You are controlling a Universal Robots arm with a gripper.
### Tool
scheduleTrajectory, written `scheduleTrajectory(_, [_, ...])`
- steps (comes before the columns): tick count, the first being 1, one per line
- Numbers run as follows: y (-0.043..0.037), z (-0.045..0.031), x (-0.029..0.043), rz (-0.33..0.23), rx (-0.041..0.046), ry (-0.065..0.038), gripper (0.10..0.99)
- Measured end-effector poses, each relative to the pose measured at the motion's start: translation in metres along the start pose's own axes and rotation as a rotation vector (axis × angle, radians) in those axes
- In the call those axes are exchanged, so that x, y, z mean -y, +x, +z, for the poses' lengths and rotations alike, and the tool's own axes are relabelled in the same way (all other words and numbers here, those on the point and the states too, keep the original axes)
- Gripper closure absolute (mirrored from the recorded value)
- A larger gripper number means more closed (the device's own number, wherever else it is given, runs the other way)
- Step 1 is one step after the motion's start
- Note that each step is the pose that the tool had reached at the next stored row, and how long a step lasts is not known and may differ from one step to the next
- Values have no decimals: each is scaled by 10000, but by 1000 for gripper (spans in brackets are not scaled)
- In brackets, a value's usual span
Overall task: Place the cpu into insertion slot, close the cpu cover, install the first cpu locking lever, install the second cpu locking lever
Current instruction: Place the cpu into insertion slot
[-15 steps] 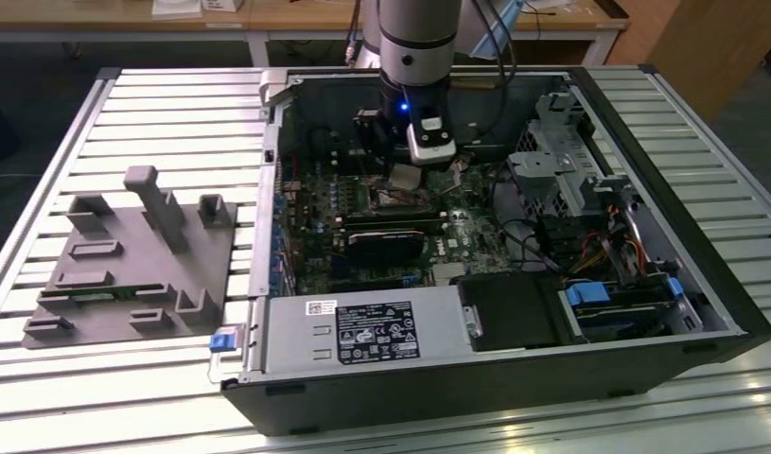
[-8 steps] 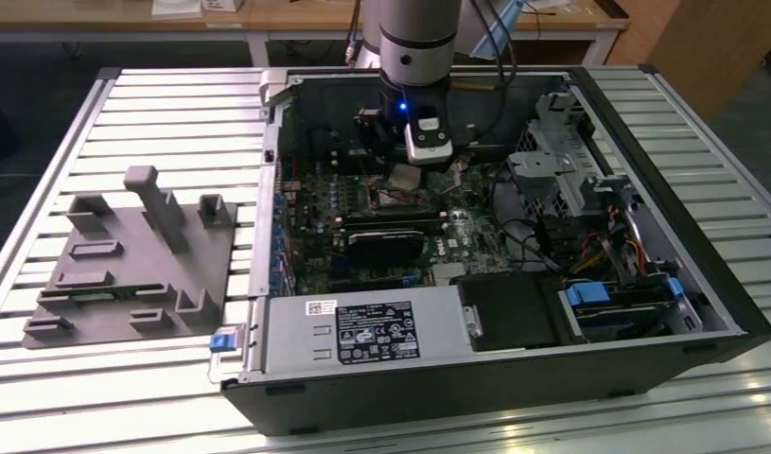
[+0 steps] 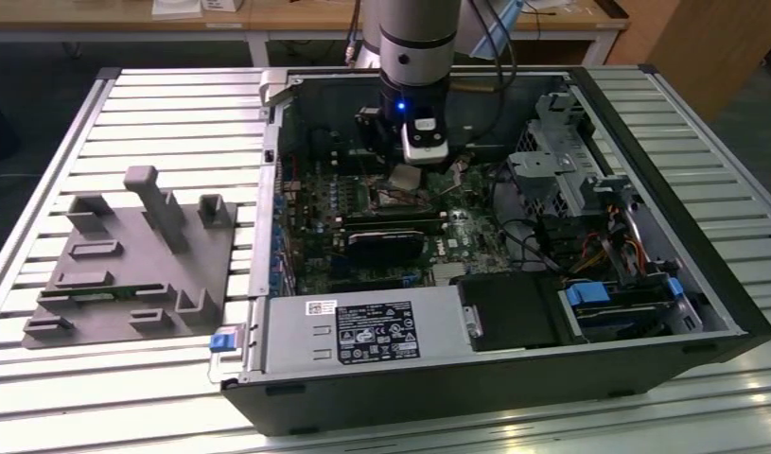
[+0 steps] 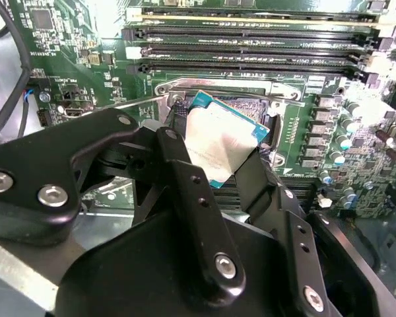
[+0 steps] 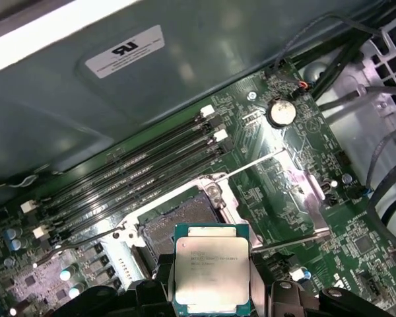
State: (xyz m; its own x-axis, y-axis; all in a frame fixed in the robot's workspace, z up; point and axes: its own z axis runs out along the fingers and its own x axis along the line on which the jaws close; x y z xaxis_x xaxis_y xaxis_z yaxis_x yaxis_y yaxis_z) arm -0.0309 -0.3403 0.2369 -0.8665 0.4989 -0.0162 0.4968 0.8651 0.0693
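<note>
Grips the tilted cpu (image 5: 211, 274) in a clenched hand (image 4: 214, 162) just above the insertion slot (image 5: 178, 228), three o'clock from the exterior view's grey fixture (image 3: 113, 270).

A ribbed, silvery metal surface (image 3: 170, 113) ran wide across the exterior view, and bright light glared off its slats along the near edge. Behind it stood a pale wooden desk (image 3: 297, 17) on white legs. A brown wooden panel (image 3: 707, 43) rose at the exterior view's right, with dark grey floor (image 3: 754, 132) below.
</note>
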Motion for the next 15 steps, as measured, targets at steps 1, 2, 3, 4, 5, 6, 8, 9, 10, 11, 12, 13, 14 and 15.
scheduleTrajectory(1, [0,0,0,85,6,1,545])
scheduleTrajectory(2, [0,1,0,185,13,2,545])
scheduleTrajectory(3, [0,1,0,308,21,4,545])
scheduleTrajectory(4, [0,1,0,437,30,7,545])
scheduleTrajectory(5, [0,1,0,573,40,9,545])
scheduleTrajectory(6, [0,2,0,715,50,12,545])
scheduleTrajectory(8, [0,3,0,1008,70,16,545])
scheduleTrajectory(9, [0,3,0,1155,80,18,545])
scheduleTrajectory(10, [0,4,0,1295,90,21,545])
scheduleTrajectory(11, [0,5,0,1454,101,23,545])
scheduleTrajectory(12, [0,5,0,1596,111,25,545])
scheduleTrajectory(13, [0,5,1,1737,121,28,545])
scheduleTrajectory(14, [0,6,0,1875,131,30,545])
scheduleTrajectory(15, [0,6,0,2014,140,32,545])
